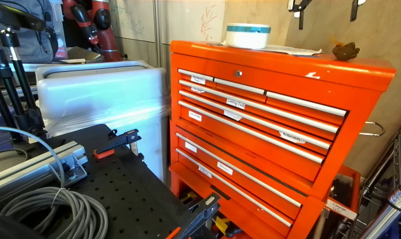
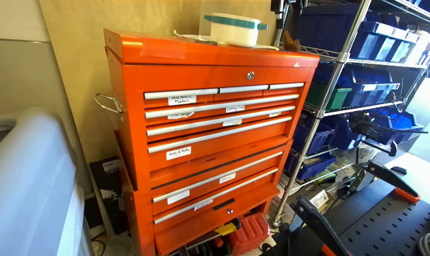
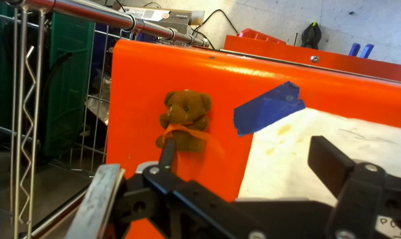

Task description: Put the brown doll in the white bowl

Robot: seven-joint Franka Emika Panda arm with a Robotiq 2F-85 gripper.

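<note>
Presently, the teddy bear (image 3: pixel 186 108) is seen near one tabletop (image 3: pixel 137 74) side edge; the tool (image 3: pixel 243 152) is spread wide, empty.

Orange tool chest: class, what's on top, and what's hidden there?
On the chest: the white bowl, the brown doll, pale paper and blue tape. Anything inside or directly beneath the bowl is hidden.

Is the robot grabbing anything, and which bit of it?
Nothing is held: the gripper is wide open, and the brown teddy bear is lying on the orange chest.
</note>
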